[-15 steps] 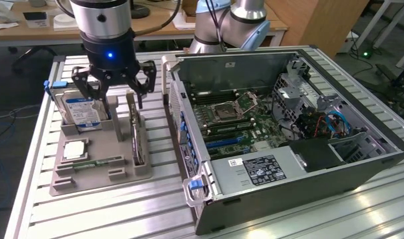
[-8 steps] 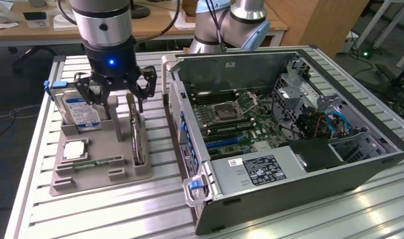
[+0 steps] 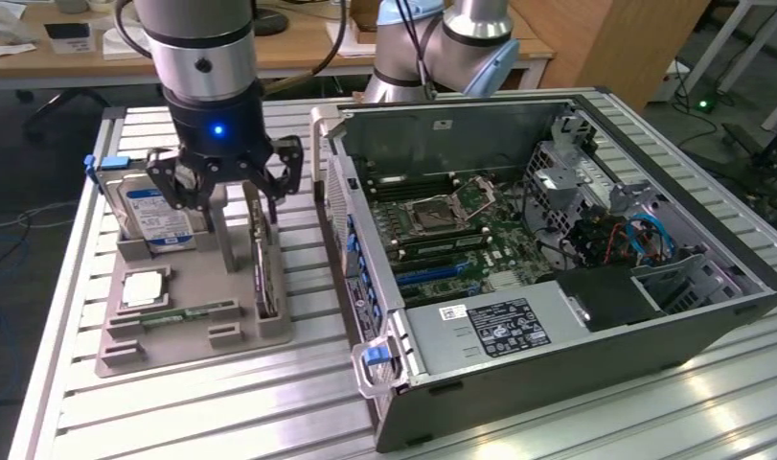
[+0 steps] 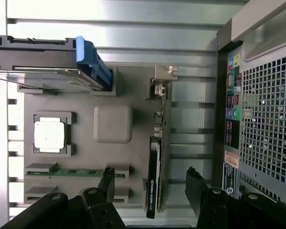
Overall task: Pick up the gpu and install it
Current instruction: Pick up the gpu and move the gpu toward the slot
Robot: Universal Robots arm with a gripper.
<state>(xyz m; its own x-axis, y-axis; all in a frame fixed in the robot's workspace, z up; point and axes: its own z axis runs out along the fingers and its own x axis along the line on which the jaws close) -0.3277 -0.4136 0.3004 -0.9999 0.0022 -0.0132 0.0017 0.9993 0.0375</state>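
Note:
The gpu (image 3: 265, 268) is a thin dark card with a silvery bracket, standing on edge in a slot of the grey parts tray (image 3: 254, 333). In the wrist view the gpu (image 4: 155, 162) shows edge-on, its bracket toward the hard-drive end of the tray. My gripper (image 3: 231, 195) hangs open above the tray, over the card's bracket end and apart from it. In the wrist view the gripper (image 4: 151, 183) has one dark finger on each side of the card's line, with nothing held. The open computer case (image 3: 362, 316) lies beside the tray, toward the exterior view's right.
In the tray are also a silver blue-labelled hard drive (image 3: 157, 217), a processor chip (image 3: 146, 287), a green memory stick (image 3: 184, 313) and a grey upright post (image 3: 224, 244) close to the card. A second robot arm (image 3: 445, 43) stands behind the case.

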